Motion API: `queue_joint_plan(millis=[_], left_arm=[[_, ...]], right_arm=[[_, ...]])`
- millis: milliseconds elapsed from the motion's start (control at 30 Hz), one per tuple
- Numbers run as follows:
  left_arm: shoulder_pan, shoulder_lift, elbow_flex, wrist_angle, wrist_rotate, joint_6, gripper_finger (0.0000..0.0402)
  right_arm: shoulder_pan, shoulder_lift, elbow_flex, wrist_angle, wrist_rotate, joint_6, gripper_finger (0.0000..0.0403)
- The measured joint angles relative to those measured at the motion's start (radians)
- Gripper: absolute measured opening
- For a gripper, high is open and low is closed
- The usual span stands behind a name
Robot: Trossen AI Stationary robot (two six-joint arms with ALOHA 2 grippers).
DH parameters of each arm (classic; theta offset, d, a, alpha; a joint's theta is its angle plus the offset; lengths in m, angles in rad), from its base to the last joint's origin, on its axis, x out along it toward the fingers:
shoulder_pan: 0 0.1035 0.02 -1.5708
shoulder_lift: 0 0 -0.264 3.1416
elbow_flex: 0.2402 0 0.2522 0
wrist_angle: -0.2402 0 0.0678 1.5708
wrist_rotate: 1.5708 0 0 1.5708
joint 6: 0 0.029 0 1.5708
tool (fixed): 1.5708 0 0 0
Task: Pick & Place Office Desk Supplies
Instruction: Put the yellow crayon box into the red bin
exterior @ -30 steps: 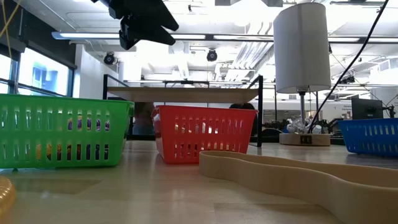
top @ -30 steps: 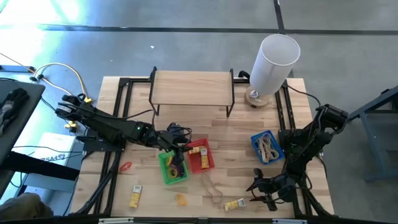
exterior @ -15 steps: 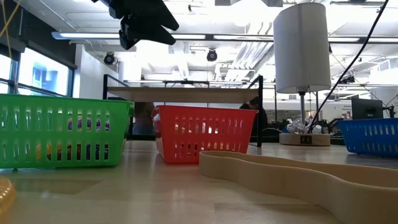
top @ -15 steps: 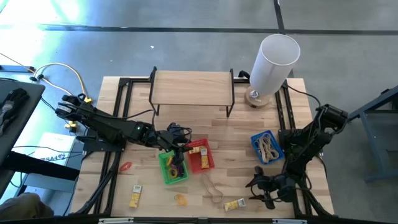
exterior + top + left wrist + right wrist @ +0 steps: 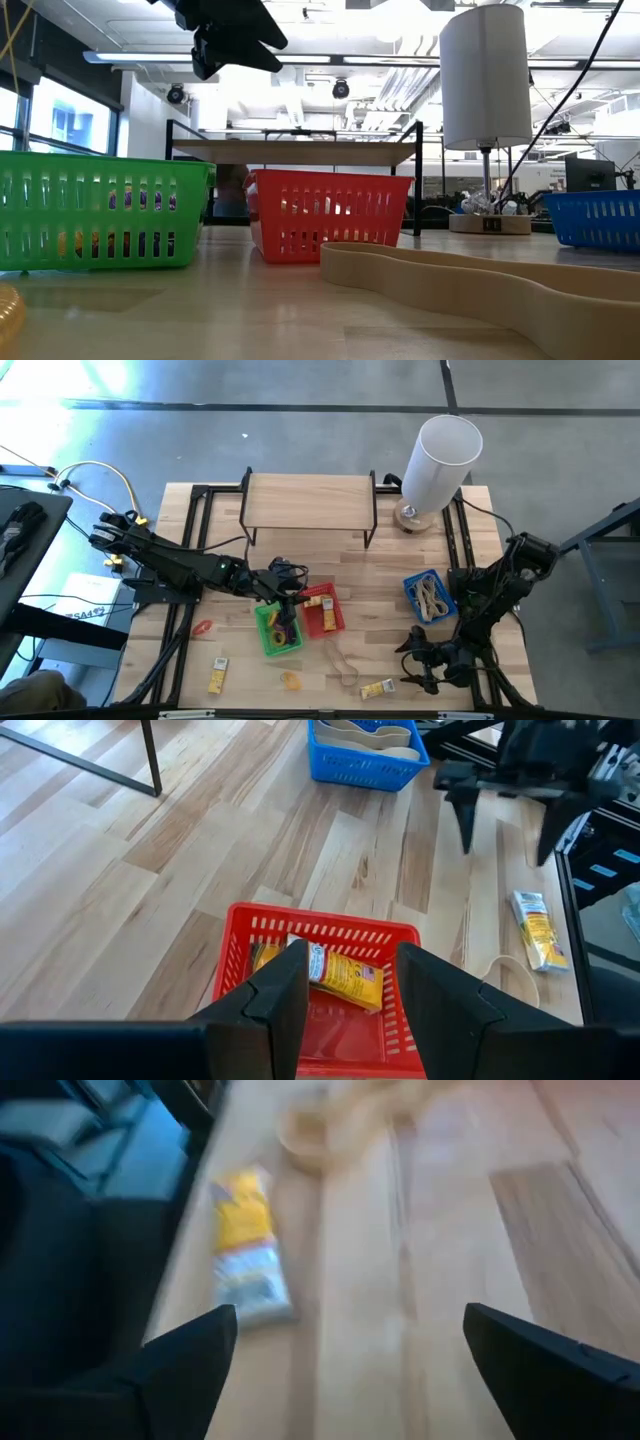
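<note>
Right tool (image 5: pixel 340 1370), fingers spread wide, empty, low over tabletop (image 5: pixel 380 575) near yellow-white packet (image 5: pixel 245 1245). Left tool (image 5: pixel 345 985), partly open, empty, above red basket (image 5: pixel 320 935). Risk, by judgement: shoving the flat packet toward the near edge instead of pinching it.

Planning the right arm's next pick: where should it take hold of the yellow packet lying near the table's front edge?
Probably across the middle of the yellow packet, from straight above: it lies flat and long on the table, so the right gripper, fingers open, could close across its narrow width.
</note>
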Motion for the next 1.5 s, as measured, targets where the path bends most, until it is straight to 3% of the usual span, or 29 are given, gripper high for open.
queue_joint_plan(millis=[167,633,1233,1500], left_arm=[[0.000,0.000,0.000,0.000,0.000,0.000,0.0147],[-0.006,0.000,0.000,0.000,0.035,0.000,0.0147],[-0.071,0.000,0.000,0.000,0.034,0.000,0.0147],[-0.127,0.000,0.000,0.000,0.034,0.000,0.0147]], right_arm=[[0.000,0.103,0.000,0.116,-0.021,0.071,0.0374],[0.000,0.108,0.000,0.156,-0.055,0.098,0.0368],[0.017,0.271,0.030,0.306,-0.008,-0.277,0.0368],[0.038,0.309,0.077,0.300,0.029,-0.338,0.0368]])
